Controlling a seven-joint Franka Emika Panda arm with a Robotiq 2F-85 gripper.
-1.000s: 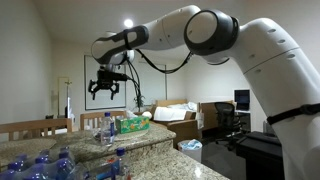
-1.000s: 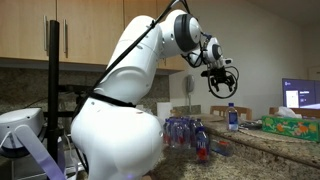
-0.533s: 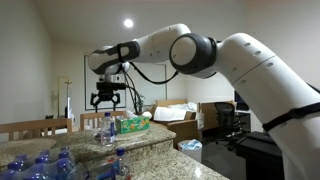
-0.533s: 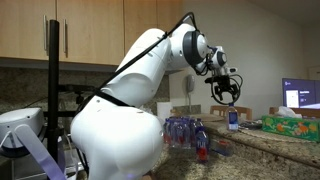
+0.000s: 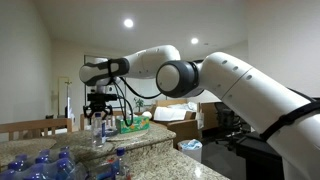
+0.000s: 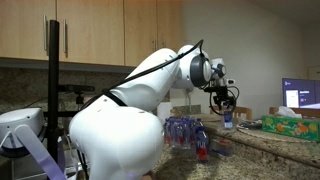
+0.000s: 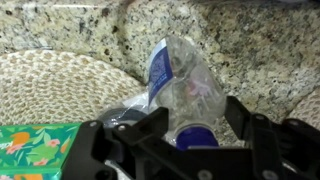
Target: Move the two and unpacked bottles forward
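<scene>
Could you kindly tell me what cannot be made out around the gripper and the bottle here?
Wrist view: the print on the bottle label is blurred.
Wrist view: whether the gripper touches the bottle; its dark frame covers the contact points.
One exterior view: the gripper is too small and dark to show the jaws' gap.
An exterior view: the bottle pack is cut off by the bottom edge, so no count.

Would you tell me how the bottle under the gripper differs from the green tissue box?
The bottle is clear with a blue cap; the tissue box is opaque green. The bottle stands tall and narrow; the tissue box is low and wide. The bottle sits between the open gripper's fingers; the tissue box lies outside them. Both are on the granite counter.
</scene>
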